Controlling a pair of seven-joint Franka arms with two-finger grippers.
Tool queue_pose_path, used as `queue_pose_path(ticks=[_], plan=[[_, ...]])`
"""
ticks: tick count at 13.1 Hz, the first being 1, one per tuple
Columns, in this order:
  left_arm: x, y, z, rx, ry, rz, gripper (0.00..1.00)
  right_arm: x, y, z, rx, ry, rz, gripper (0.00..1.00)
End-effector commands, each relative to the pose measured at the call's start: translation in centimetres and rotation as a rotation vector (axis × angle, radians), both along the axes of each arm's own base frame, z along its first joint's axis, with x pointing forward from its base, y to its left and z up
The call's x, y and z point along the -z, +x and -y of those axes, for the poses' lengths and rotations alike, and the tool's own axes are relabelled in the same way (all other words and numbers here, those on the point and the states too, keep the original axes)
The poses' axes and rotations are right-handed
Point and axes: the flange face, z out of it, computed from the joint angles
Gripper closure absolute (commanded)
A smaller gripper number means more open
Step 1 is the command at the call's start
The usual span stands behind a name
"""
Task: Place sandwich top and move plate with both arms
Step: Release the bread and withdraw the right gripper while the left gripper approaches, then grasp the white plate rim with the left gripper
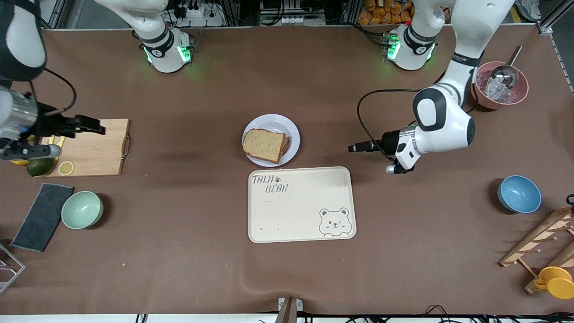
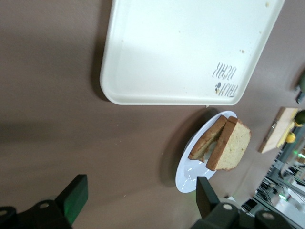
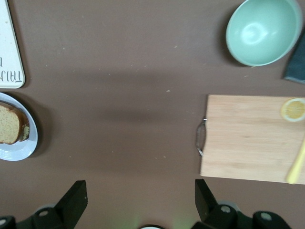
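Observation:
The sandwich top (image 1: 263, 144), a plain brown bread slice, lies on another slice on the pale round plate (image 1: 279, 123) at the table's middle. My left gripper (image 1: 357, 147) hovers open over bare table beside the plate, toward the left arm's end. In the left wrist view the plate (image 2: 194, 175) and sandwich top (image 2: 234, 144) sit ahead of the open left gripper (image 2: 140, 200). My right gripper (image 1: 95, 127) is open by the cutting board, holding nothing. The right wrist view shows the right gripper (image 3: 140, 200) over bare table, with the plate (image 3: 16, 151) and sandwich top (image 3: 8, 125) at the frame's edge.
The cream bear-printed tray (image 1: 301, 211) lies just nearer the front camera than the plate. A wooden cutting board (image 1: 96, 150) with a lemon slice (image 1: 66, 168), an avocado, a green bowl (image 1: 82, 209) and a dark cloth sit at the right arm's end. A blue bowl (image 1: 519, 194) and pink ice bowl (image 1: 500, 87) sit at the left arm's end.

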Motion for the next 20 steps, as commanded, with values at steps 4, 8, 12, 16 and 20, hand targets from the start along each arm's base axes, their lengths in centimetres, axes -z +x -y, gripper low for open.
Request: queue_pose_path(ticks=[4,8,12,16,20], plan=[[2.5,-1.6,3.1,0.065,-0.121,0.086,0.00,-6.5,-0.8,2.6,-0.059,-0.085,0.018,0.00],[5.5,-3.4,5.7,0.098,-0.219,0.138,0.00,-9.6,-3.5,4.6,0.046,-0.079,0.036,0.00],[7.6,-5.5,8.6,0.061,-0.337,0.206,0.14,-10.1,-3.9,4.3,0.129,-0.092,0.044,0.00],[10.0,-7.6,11.3,0.082,-0.406,0.262,0.36,-10.2,-3.8,2.9,0.191,-0.105,0.032,0.00],[12.1,-8.9,13.4,0.078,-0.440,0.308,0.47,-11.0,-3.7,1.6,0.167,-0.097,0.069,0.00]])
